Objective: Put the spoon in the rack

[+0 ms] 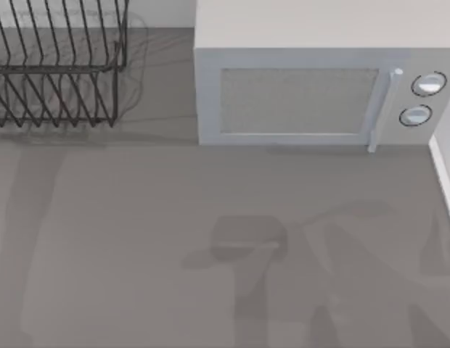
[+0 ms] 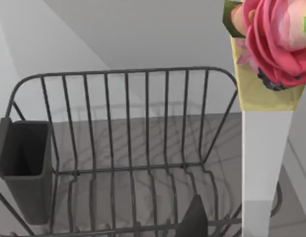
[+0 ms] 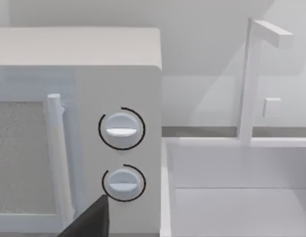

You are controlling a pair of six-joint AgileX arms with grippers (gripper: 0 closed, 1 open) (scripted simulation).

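The black wire rack (image 1: 58,72) stands at the table's back left, cut off by the picture's edge. In the left wrist view the rack (image 2: 128,123) lies just below and ahead, its tines and back rail in plain sight. The spoon (image 2: 265,148) hangs upright close to that camera, a white shaft topped by a yellow piece and a pink-red flower knob; its bowl is hidden. My left gripper (image 2: 227,229) is shut on the spoon above the rack's near edge, one dark fingertip (image 2: 193,220) showing beside the shaft. My right arm is parked facing the microwave, one dark fingertip (image 3: 91,222) showing.
A grey microwave (image 1: 312,87) fills the back middle and right, its two dials (image 3: 122,128) near the right wrist camera. A dark cutlery cup (image 2: 24,168) hangs on the rack's side. A white sink (image 3: 237,197) with a faucet (image 3: 251,74) lies beside the microwave.
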